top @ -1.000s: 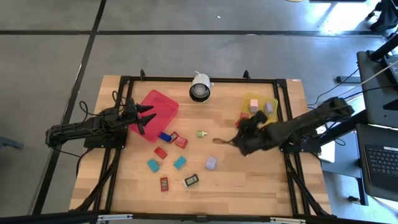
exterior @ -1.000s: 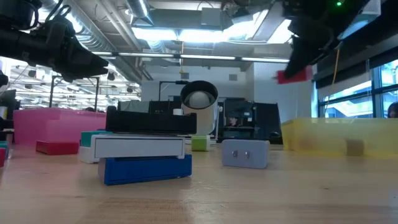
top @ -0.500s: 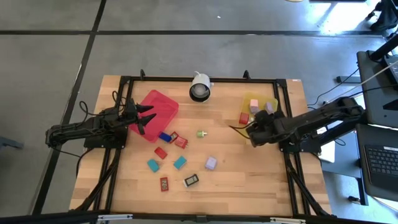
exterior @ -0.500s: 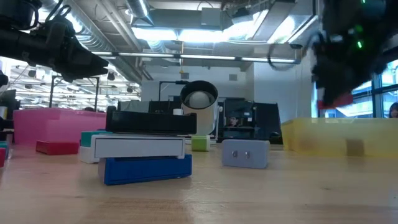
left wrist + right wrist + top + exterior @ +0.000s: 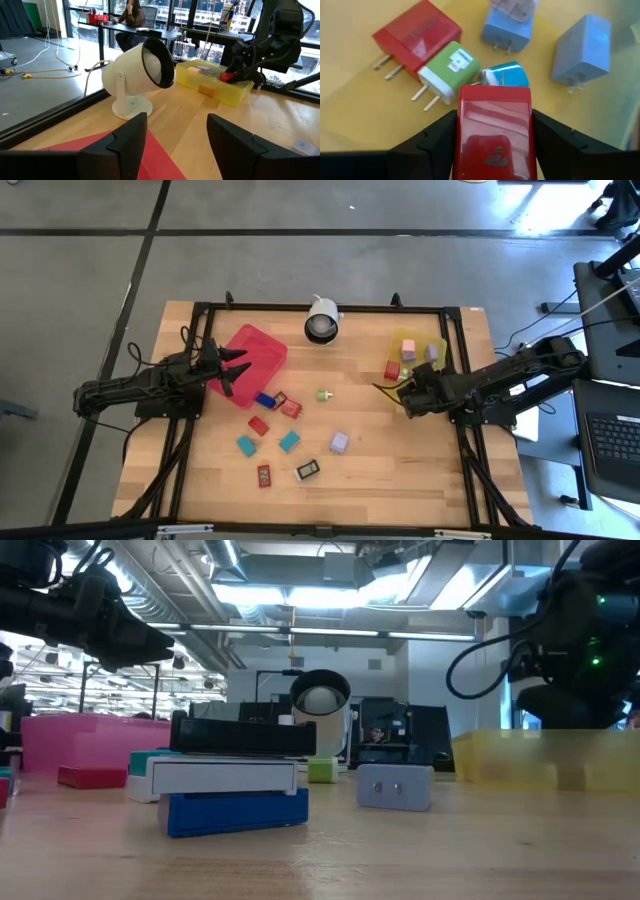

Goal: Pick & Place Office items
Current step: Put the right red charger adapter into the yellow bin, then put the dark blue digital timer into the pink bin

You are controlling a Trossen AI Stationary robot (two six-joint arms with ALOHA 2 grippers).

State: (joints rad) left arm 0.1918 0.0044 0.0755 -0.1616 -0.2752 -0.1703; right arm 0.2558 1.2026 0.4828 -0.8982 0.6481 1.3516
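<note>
Right tool: gripping a red block over the yellow tray. Left tool: idling over the red tray, fingers parted, empty.

Chargers crowding yellow tray

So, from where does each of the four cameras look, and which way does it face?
High view: above, straight down; both arms, red tray, yellow tray.
Low view: table height, level across the pieces; arms above.
Left wrist view: over the left gripper, toward the white lamp.
Right wrist view: down into the yellow tray; right gripper holds a red piece.
Shared: the yellow tray, in all views.
</note>
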